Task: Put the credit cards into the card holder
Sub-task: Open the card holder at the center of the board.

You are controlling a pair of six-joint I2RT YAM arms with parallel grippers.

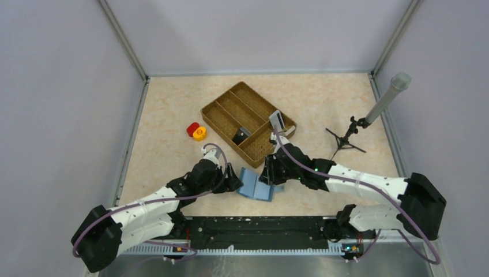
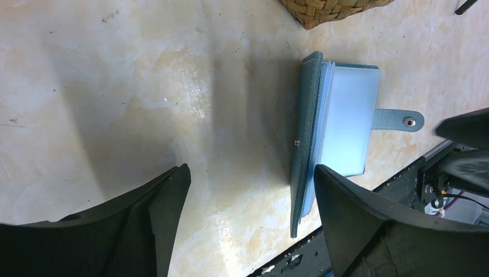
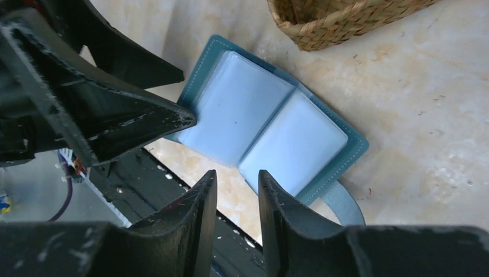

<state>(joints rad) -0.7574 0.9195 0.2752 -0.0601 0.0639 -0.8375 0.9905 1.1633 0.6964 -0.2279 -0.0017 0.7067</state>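
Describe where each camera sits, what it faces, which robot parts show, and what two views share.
Top external: above, behind the bases, looking down at both arms and the card holder.
Left wrist: looks down past the open left tool at it.
Right wrist: looks past the right tool at its open panels.
Wrist views share the tray corner.

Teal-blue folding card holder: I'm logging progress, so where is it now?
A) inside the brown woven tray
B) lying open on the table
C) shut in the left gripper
B: the teal-blue folding card holder lies open on the table, outside the brown woven tray.
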